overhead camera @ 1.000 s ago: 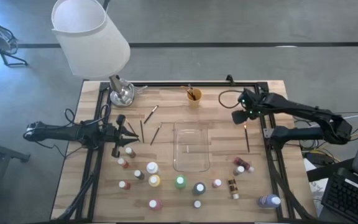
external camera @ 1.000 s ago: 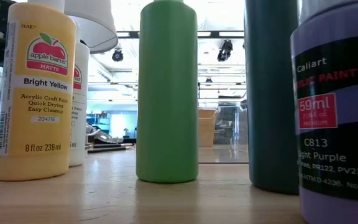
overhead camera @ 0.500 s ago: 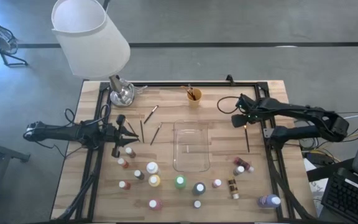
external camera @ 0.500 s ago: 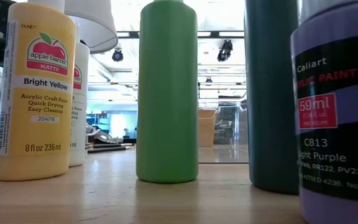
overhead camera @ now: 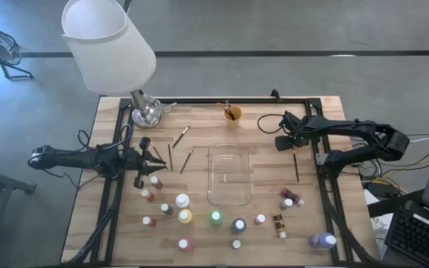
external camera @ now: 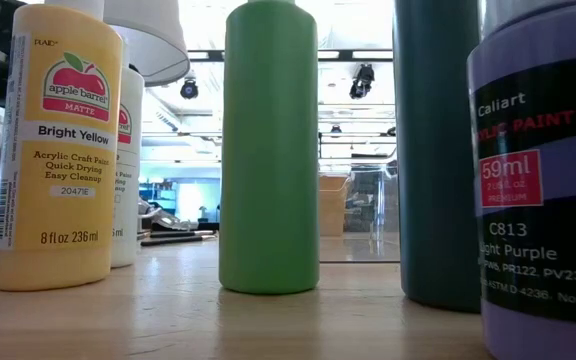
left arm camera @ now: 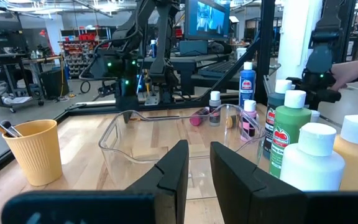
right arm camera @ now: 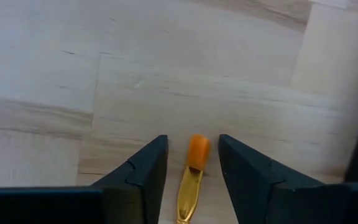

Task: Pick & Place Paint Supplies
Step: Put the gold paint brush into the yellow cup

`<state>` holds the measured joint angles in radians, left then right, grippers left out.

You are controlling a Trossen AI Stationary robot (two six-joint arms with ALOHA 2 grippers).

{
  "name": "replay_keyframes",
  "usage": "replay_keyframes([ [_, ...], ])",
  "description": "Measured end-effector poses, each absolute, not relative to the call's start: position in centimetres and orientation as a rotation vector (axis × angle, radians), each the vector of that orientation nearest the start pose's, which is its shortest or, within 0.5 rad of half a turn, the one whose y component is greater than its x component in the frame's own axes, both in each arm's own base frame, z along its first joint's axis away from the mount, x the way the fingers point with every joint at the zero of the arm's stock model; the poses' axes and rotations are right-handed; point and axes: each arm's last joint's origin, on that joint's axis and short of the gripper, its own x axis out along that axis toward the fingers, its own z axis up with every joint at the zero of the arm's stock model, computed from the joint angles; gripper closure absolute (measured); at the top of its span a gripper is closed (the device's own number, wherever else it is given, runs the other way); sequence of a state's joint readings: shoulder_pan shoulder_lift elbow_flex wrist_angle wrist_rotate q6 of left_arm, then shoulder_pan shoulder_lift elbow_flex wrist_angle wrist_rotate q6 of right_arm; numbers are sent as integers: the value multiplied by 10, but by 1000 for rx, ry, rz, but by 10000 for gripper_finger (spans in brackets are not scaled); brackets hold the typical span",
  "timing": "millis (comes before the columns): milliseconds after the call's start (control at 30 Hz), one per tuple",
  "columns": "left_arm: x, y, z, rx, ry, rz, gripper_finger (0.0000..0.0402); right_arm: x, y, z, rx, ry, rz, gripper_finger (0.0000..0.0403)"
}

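Right gripper poised over a paintbrush at the table's right side.

Nearest the low camera stand tall paint bottles (external camera: 269,150), yellow, green and purple, clustered at the wooden table's (overhead camera: 263,179) front. Behind them lies the clear rectangular plastic tray (overhead camera: 229,176). The left gripper (overhead camera: 152,158), fingers nearly together and holding nothing, waits at the left edge. Farther back, the right gripper (right arm camera: 192,163) stands open, its dark fingers (right arm camera: 143,169) straddling the orange-tipped, gold-ferruled thin brush (right arm camera: 192,171) without visibly touching it.
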<state>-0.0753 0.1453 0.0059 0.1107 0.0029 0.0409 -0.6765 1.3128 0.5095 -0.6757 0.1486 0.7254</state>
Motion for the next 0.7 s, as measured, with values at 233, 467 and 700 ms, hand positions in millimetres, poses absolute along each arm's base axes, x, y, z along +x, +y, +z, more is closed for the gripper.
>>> replay_keyframes([
  [233, 106, -8, 164, 42, 27, -79, 328, 136, -114, 132, 955, 1171, -1161, 289],
  [467, 106, -8, 164, 42, 27, -78, 328, 137, -114, 136, 962, 1174, -1131, 329],
  [700, 106, -8, 164, 42, 27, -79, 328, 136, -113, 136, 969, 1194, -1127, 359],
])
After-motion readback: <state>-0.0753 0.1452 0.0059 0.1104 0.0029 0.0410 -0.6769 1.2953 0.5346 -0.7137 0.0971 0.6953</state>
